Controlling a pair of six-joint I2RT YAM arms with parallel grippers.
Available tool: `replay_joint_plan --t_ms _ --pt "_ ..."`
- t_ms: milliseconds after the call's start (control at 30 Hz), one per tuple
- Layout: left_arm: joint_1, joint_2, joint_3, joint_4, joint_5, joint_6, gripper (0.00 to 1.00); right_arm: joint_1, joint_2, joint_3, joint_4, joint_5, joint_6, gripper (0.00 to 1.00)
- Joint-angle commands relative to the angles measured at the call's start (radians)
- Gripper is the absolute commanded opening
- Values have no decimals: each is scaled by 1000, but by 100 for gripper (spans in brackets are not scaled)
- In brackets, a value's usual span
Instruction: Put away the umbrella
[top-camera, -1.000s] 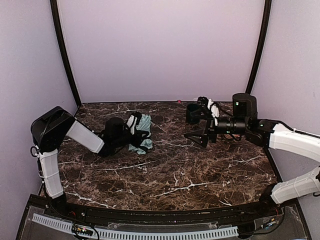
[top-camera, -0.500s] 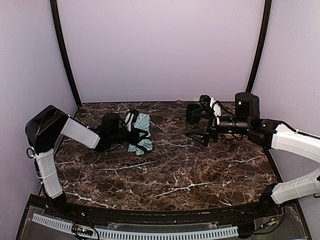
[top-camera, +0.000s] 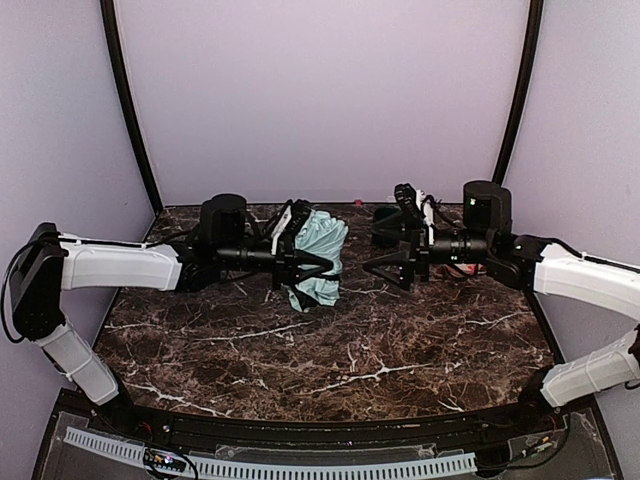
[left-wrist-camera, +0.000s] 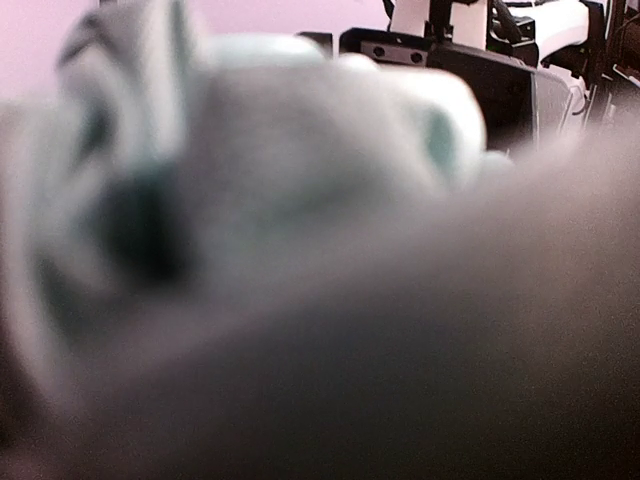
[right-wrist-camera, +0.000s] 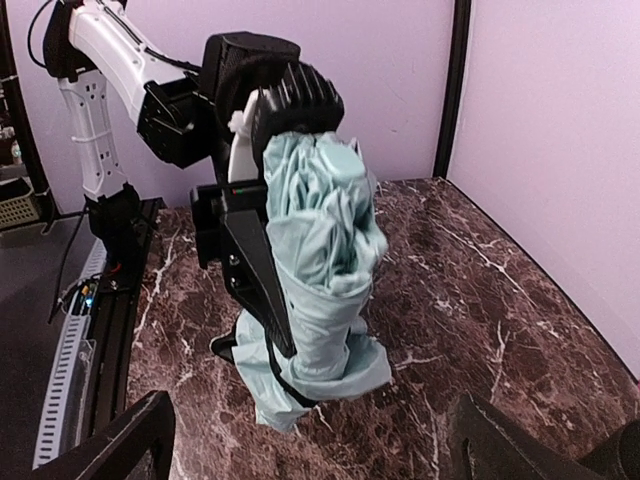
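Observation:
The umbrella (top-camera: 322, 252) is folded into a pale mint-green bundle with a black strap hanging from it. My left gripper (top-camera: 305, 264) is shut on it and holds it upright above the table's middle back. The right wrist view shows the umbrella (right-wrist-camera: 325, 250) head on, with a black left finger (right-wrist-camera: 255, 270) pressed along its side. In the left wrist view the fabric (left-wrist-camera: 250, 150) fills the frame, blurred, and hides my own fingers. My right gripper (top-camera: 377, 268) is open and empty, facing the umbrella from a short way to its right, its fingers (right-wrist-camera: 115, 450) spread wide.
A dark cup (top-camera: 385, 226) stands at the back behind my right gripper. A small pink thing (top-camera: 357, 202) lies at the back wall. Purple walls close in the marble table (top-camera: 350, 350) on three sides.
My left arm has stretched out to the right and lifted the umbrella off the table toward the middle. My right gripper has shifted slightly left toward it.

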Motion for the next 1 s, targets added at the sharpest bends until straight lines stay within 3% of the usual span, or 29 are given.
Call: replay_joint_plan --t_ms 0,300,467,533,667,700,733,800,867,900,933,967 --pt "-25 -16 11 -24 130 64 0 21 44 25 159 -133 92 93" --pt "-42 8 29 1 193 48 0 93 201 98 251 -139 168 71" --pt "-44 9 28 -12 195 54 0 103 252 107 331 -204 238 28" --pt "-44 8 28 -8 196 51 0 109 253 102 325 -213 223 25" --pt "-44 12 40 -12 208 44 0 115 242 86 312 -216 193 50" --pt "-44 15 42 -15 210 46 0 116 239 85 310 -210 191 51" --pt "-44 19 45 -18 212 47 0 116 238 85 309 -205 191 48" --pt "-44 27 54 -28 222 48 0 117 240 88 310 -201 192 28" --pt "-44 29 59 -34 224 47 0 117 247 100 298 -210 191 15" --pt "-44 29 58 -35 221 50 2 117 251 107 289 -214 194 11" --pt "-44 24 55 -37 211 53 12 116 253 114 279 -218 198 9" --pt "-44 15 47 -39 190 59 31 113 252 119 269 -221 203 8"
